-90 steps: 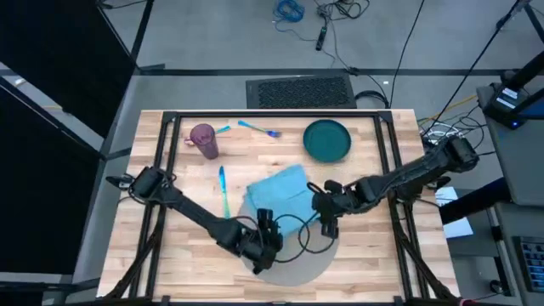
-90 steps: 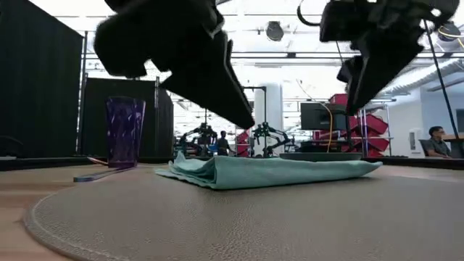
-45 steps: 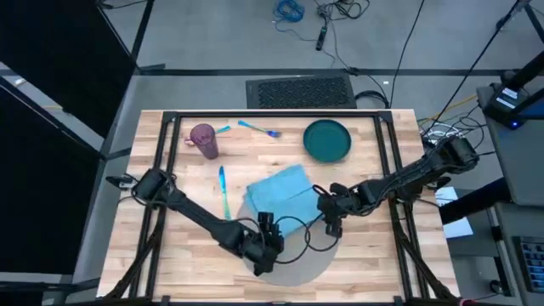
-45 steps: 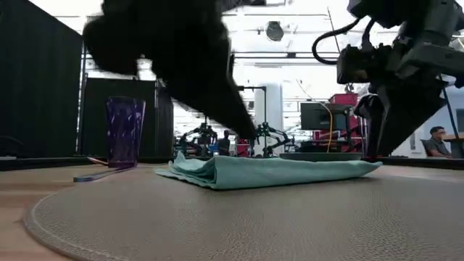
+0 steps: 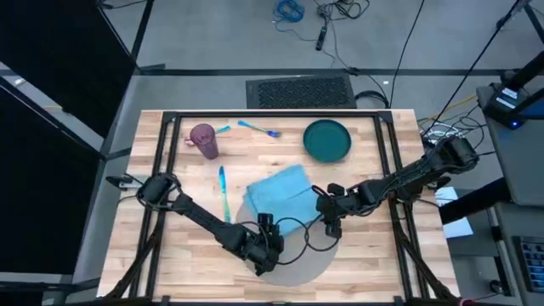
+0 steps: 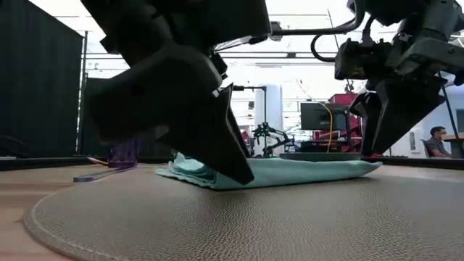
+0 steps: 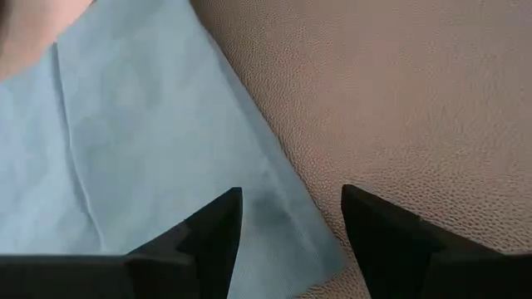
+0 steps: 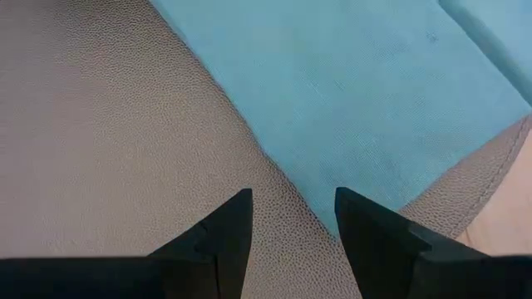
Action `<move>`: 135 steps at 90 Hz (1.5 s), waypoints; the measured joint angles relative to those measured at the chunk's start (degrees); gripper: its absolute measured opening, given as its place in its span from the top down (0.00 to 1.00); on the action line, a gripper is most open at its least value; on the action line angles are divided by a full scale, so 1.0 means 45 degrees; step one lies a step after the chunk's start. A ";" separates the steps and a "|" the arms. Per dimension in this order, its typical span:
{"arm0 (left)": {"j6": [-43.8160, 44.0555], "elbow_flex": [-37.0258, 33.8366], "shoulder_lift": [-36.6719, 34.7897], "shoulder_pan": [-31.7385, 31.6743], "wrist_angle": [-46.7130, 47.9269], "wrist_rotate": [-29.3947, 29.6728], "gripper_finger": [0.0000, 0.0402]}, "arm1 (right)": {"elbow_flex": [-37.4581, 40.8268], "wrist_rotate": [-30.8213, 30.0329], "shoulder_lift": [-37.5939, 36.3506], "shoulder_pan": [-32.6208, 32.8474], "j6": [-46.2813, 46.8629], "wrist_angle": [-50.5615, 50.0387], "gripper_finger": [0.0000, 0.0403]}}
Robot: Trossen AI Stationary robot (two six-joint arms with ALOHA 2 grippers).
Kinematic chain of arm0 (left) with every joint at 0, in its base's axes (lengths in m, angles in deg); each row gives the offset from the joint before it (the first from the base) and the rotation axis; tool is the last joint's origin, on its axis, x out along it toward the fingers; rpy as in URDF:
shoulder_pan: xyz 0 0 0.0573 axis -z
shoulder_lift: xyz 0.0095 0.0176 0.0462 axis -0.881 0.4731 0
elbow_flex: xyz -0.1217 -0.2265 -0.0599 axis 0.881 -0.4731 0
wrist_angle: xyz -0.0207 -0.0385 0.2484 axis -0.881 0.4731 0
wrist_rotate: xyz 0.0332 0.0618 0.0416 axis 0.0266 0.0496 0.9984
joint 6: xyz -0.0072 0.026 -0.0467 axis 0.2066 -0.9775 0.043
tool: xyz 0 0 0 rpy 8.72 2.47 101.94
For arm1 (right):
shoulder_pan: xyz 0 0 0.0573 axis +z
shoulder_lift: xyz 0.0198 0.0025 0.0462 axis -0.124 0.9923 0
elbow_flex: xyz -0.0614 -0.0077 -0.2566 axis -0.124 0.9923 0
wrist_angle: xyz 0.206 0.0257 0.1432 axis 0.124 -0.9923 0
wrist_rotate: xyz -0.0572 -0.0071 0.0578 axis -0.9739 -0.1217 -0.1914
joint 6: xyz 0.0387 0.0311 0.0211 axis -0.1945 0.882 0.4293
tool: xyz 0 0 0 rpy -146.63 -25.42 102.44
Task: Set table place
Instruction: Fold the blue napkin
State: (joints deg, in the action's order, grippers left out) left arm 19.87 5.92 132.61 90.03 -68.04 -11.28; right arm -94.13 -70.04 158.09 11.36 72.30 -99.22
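Wood tabletop (image 5: 357,255) carries the whole setting: a grey placemat (image 5: 310,263) at the near edge, a folded teal napkin (image 5: 280,194) lapping onto its far side, and farther back a dark plate (image 5: 327,140), a purple cup (image 5: 203,139), and scattered blue cutlery (image 5: 223,191) off to the left. Both arms have come in low over the mat. The left gripper (image 7: 291,220) hangs with its jaws apart straddling the napkin's near corner where it lies on the mat; the right gripper (image 8: 291,220) is likewise spread, fingers over the mat just beside the napkin's other edge. Neither holds anything. The likely step is clearing or shifting the napkin off the mat so the plate can go there. Risks follow from that overlap: a pinch taken too deep could catch the mat along with the cloth and drag the mat out of position toward the table edge, while a pinch too shallow may lift only the top fold and let the napkin open up. With the two grippers near each other over the same cloth, their fingers or the looping cable (image 5: 297,228) between them could also foul.
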 joint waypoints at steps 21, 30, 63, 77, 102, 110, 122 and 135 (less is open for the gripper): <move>0.0004 0.0000 0.0000 -0.0013 0.0010 0.0084 0.52 | 0.0000 -0.0198 0.0884 0.0000 -0.0227 0.0185 0.61; -0.0001 0.0000 0.0000 -0.0028 0.0044 0.0207 0.52 | 0.0000 -0.0722 0.1246 0.0000 -0.0354 0.0189 0.61; 0.0043 0.0000 -0.0005 -0.0023 0.0026 0.0211 0.77 | -0.0024 -0.1081 0.1394 0.0000 -0.0360 0.0238 0.67; 0.0035 -0.0003 -0.0005 -0.0028 0.0026 -0.0063 0.98 | -0.0024 -0.1109 0.1394 -0.0005 -0.0360 0.0225 0.74; 0.0476 -0.0005 -0.0015 -0.0038 0.0012 -0.0115 1.00 | -0.0019 -0.1107 0.1399 -0.0005 -0.0360 0.0223 0.92; 0.0548 0.0115 -0.0015 -0.0038 0.0087 -0.0099 1.00 | -0.0019 -0.1122 0.1399 -0.0005 -0.0478 0.0248 0.98; 0.0236 0.0673 -0.0024 -0.0028 0.0013 -0.0027 1.00 | -0.0245 -0.0973 0.1433 -0.0005 -0.0621 0.0091 1.00; 0.0231 0.1145 -0.0024 -0.0022 0.0988 0.0225 1.00 | -0.0866 -0.0994 0.1362 0.0000 -0.0767 -0.0968 1.00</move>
State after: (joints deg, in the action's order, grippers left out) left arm 20.91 11.07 132.50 89.93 -63.60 -10.26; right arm -98.02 -74.51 164.22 11.36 68.84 -103.57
